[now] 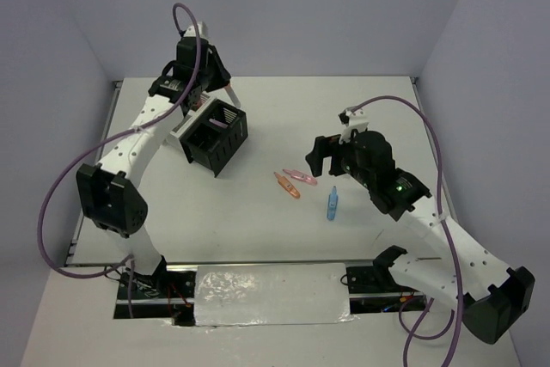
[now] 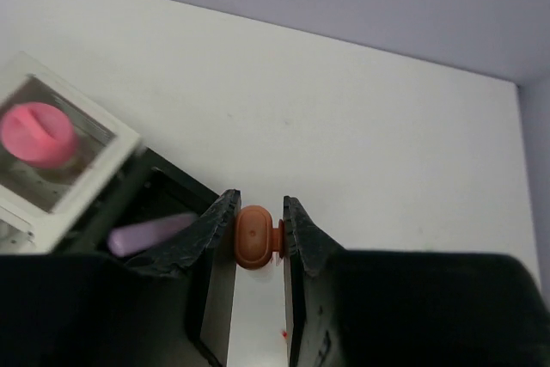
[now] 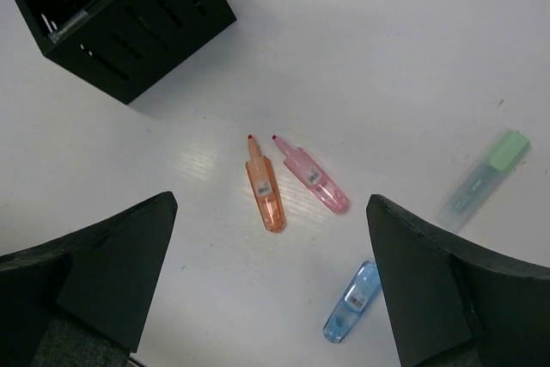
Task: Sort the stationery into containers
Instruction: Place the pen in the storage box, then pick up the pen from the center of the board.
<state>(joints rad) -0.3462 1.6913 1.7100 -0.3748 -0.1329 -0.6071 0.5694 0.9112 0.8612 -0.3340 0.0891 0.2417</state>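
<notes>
Readable text: none.
Orange marker (image 3: 267,202): small sticker, print too fine to read.
Pink marker (image 3: 316,186): likewise.
Blue marker (image 3: 351,302): likewise.

Your left gripper (image 2: 259,211) pinches a long, pale marker by its orange end (image 2: 252,238) between its black fingers, above the white table (image 2: 344,109). To its left you see a purple marker (image 2: 150,234) lying in a black bin (image 2: 168,195), and a pink cap (image 2: 36,135) inside the white bin (image 2: 120,137) beside it.
</notes>
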